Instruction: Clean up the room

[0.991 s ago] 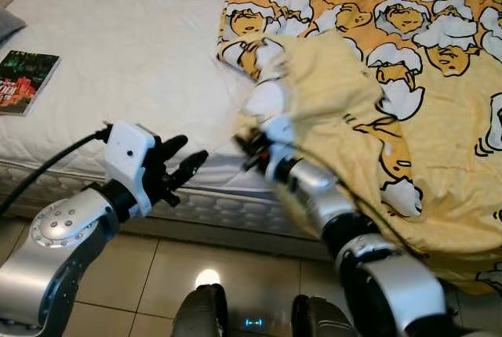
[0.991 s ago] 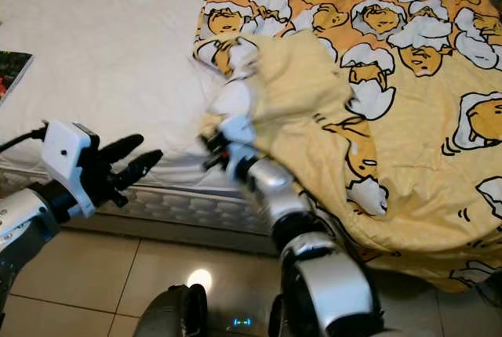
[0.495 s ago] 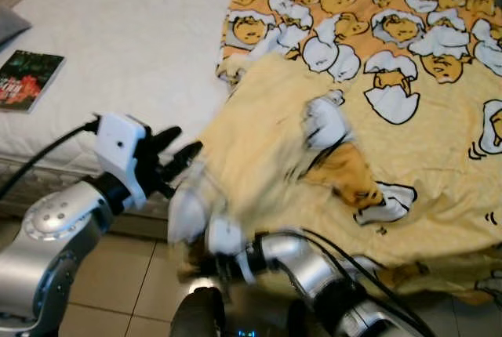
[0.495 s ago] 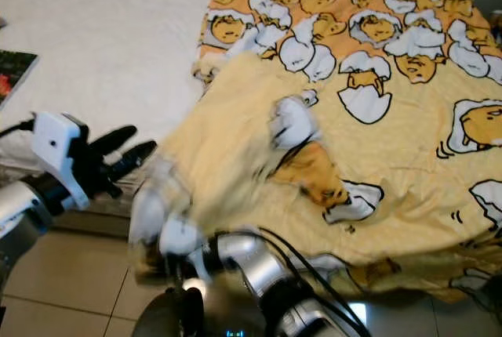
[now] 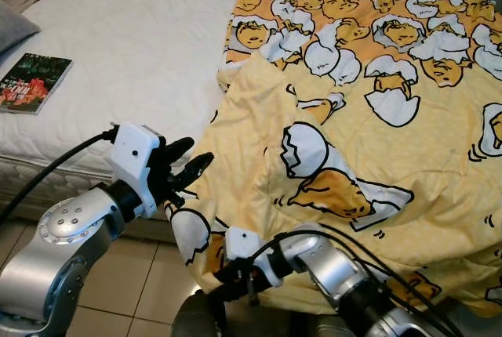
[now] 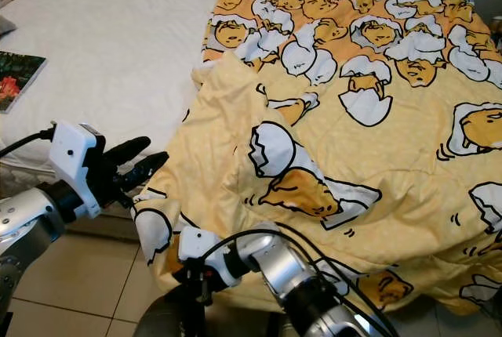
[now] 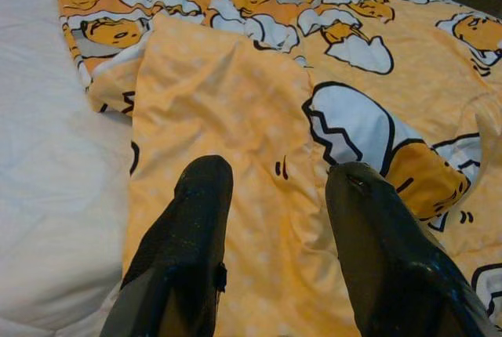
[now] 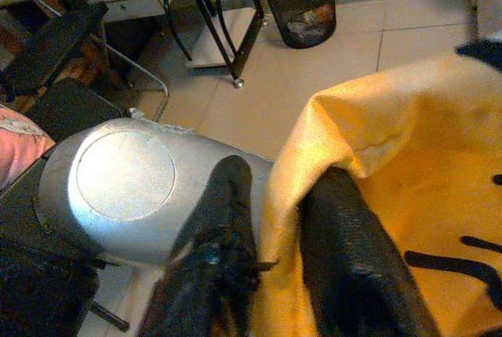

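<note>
A yellow blanket (image 5: 369,117) printed with cartoon eggs covers the right part of the bed, and its near corner hangs over the bed's front edge. My right gripper (image 5: 235,278) is low in front of the bed, shut on that hanging blanket edge (image 8: 286,219), which runs between the two black fingers (image 8: 223,211). My left gripper (image 5: 192,155) hovers open just left of the blanket's side edge, with nothing in it. In the left wrist view the left gripper (image 7: 278,172) points at the blanket (image 7: 235,102) from slightly above.
A white mattress (image 5: 133,47) takes up the left of the bed, with a book (image 5: 31,82) near its left edge and a grey pillow (image 5: 12,27) beyond. Tiled floor (image 5: 125,306) lies below. A mesh wastebasket (image 8: 302,0) and metal furniture legs (image 8: 212,23) stand off to my left.
My right gripper has pulled the blanket's folded-over corner from on top of the bed down toward the front edge, so the flap now lies spread out. The left gripper has barely moved.
</note>
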{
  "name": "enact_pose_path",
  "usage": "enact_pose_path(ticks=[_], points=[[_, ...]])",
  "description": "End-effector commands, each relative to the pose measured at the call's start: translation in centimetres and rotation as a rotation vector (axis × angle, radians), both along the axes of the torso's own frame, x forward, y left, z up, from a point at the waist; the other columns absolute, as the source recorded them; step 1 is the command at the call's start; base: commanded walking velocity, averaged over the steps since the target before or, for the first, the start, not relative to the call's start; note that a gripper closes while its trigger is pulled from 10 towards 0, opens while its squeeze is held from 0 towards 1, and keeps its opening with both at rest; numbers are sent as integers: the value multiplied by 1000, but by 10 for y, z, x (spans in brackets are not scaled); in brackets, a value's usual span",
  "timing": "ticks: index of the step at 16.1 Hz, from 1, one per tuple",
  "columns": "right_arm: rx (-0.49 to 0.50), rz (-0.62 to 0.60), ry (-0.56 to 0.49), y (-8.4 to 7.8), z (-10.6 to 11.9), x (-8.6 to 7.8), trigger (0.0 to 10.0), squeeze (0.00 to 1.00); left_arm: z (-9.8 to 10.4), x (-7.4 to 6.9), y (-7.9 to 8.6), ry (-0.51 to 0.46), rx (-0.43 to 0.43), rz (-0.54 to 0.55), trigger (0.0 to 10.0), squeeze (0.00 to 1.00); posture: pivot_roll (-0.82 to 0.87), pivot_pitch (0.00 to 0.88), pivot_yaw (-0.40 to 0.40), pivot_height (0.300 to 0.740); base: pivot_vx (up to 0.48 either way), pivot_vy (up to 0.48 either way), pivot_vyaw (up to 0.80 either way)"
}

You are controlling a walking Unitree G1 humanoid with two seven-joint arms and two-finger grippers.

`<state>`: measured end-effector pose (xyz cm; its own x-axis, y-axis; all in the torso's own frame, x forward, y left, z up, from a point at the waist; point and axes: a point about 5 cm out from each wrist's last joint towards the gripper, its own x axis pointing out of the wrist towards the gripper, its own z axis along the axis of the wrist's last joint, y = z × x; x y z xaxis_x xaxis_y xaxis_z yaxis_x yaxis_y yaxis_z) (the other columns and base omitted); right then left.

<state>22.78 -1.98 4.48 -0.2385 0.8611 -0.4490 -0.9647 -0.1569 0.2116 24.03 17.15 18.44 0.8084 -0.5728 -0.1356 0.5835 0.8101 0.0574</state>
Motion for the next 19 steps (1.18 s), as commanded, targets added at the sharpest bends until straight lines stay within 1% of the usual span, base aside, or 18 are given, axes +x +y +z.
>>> enact_pose_path(ticks=[1,2,3,4,6,7,8,10,11,12,13,15,16,17,18,19], points=[[18,23,0,1,4,-3,10000,1000,-1,1,-3,-4,8,-11,10000,0,84,112,44,740,0,0,0],[14,-5,-26,-5,7,-2,10000,1000,-2,3,-2,-5,6,-5,10000,0,77,105,46,740,0,0,0],[15,-58,-57,-12,10,2,10000,1000,-3,5,-2,-3,7,1,10000,0,73,97,46,740,0,0,0],[18,-143,-102,-18,13,9,10000,1000,-5,8,-2,0,13,12,10000,0,73,94,45,740,0,0,0],[44,-291,-145,-27,22,22,10000,1000,-7,13,-1,0,16,40,10000,0,70,83,41,740,0,0,0],[84,-460,-200,-37,33,35,10000,1000,-9,18,2,0,15,73,10000,0,58,73,37,740,0,0,0],[124,-617,-218,-50,44,44,10000,1000,-11,23,5,-1,23,104,10000,0,47,76,40,740,0,0,0],[147,-724,-230,-64,52,43,10000,1000,-16,27,6,2,28,121,10000,0,36,76,46,740,0,0,0],[141,-801,-247,-75,55,39,10000,1000,-21,31,5,14,36,136,10000,0,21,68,51,740,0,0,0],[137,-860,-261,-82,56,37,10000,1000,-26,35,5,28,43,151,10000,0,8,64,56,740,0,0,0],[135,-896,-263,-86,56,37,10000,1000,-29,37,4,33,51,155,10000,0,-1,60,58,740,0,0,0],[106,-1025,-272,-99,55,32,10000,1000,-35,40,0,51,34,153,10000,12,-21,27,62,740,0,0,0],[95,-1065,-272,-104,55,29,10000,1000,-37,40,-2,54,22,146,10000,482,-24,19,61,740,0,0,0],[84,-1109,-264,-107,53,24,10000,1000,-40,38,-6,69,1,126,10000,1000,-36,0,59,740,0,0,0],[75,-1155,-262,-110,52,21,10000,1000,-44,37,-9,77,-2,110,10000,1000,-42,0,57,740,0,0,0],[74,-1174,-261,-110,51,20,10000,1000,-45,38,-11,76,1,108,10000,1000,-44,0,57,740,0,0,0]])
